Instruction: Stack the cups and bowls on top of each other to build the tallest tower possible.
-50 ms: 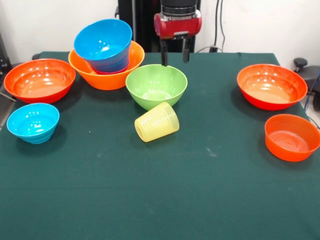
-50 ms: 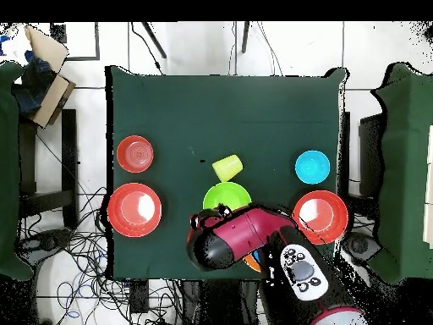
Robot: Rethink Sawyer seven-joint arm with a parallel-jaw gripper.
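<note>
Tower, right of my gripper, is sitting as a blue bowl in the wide orange one. Gripper is hanging empty, fingers apart, above the lime bowl; I'm judging descent next. Tumbler is lying tipped beyond.

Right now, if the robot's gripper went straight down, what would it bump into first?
Probably the green bowl. The open gripper points down just above its back rim, though depth is hard to judge, so it might land on the table behind it.
</note>
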